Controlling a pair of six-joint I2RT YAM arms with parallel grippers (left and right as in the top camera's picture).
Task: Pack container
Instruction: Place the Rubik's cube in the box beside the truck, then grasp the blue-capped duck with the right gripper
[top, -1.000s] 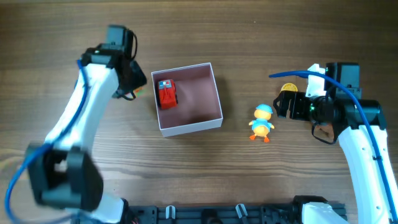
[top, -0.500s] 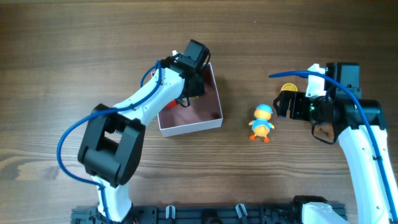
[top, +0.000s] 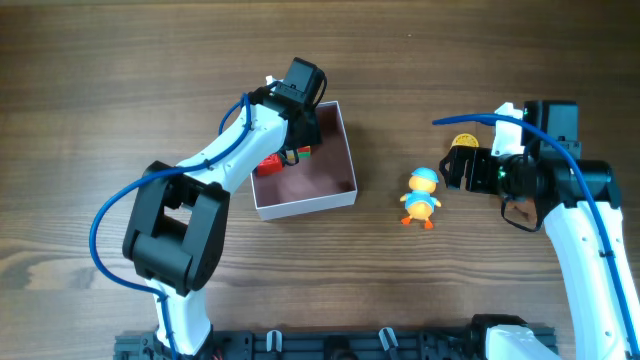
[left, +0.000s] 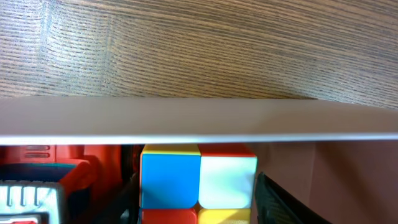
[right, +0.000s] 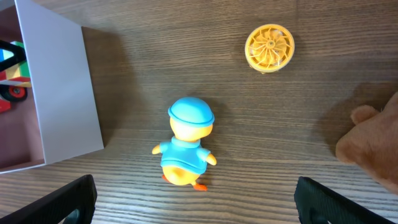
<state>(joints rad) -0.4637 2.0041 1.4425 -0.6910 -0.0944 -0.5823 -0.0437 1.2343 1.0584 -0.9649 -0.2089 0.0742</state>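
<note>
Left gripper (top: 300, 148): letting go of cube (left: 198, 180), low inside container (top: 306, 206) by its 12 o'clock wall; truck (top: 268, 165) at cube's 9. Right gripper (top: 452, 170): spread, empty; duck (top: 421, 196) at its 8 o'clock, nearer this arm.

The desk (top: 120, 60) is viewed from straight above by the overhead camera, from far enough that both arms are taken in. The left wrist view is taken very near and from just above the container (left: 199, 118), facing steeply down past one white wall, with a multicoloured cube (left: 198, 180) close before the lens and bare wood seen beyond. The right wrist view is aimed steeply down from moderate height at a duck toy (right: 185, 146) and a yellow disc (right: 269, 47). The container is shared by all three views, and the duck toy and yellow disc by the overhead and right wrist views.
</note>
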